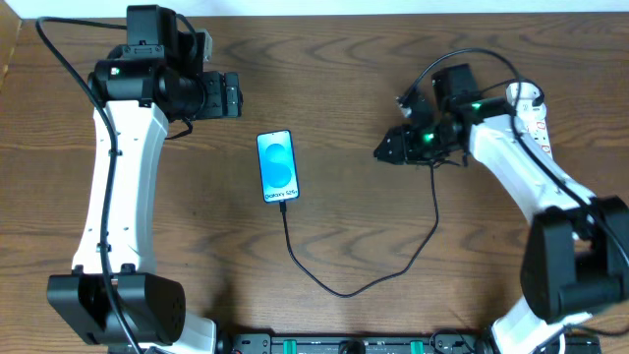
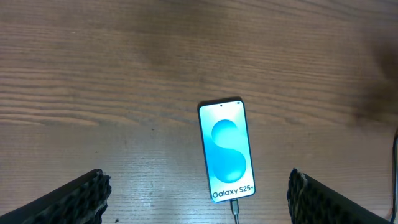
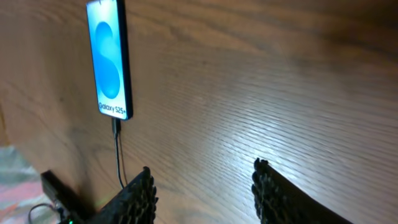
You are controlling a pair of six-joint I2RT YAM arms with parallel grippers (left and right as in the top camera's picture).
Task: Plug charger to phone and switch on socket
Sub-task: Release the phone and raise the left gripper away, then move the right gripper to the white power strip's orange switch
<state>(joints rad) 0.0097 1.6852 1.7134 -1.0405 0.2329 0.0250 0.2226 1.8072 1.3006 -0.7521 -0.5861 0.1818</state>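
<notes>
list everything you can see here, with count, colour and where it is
brown wooden table: one, brown, under everything
smartphone with black edges and blue screen: one, blue and black, lying flat mid-table
thin black charger cable: one, black, runs from the smartphone's bottom edge, loops down, then up to the right
narrow white power strip with red marks: one, white, far right, only partly visible
left gripper: one, black, open, up-left of the smartphone
right gripper: one, black, open, right of the smartphone, holding nothing

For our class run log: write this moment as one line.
phone: screen lit | charger: plugged into phone | left gripper: open, empty | right gripper: open, empty | socket: switch unclear
</notes>
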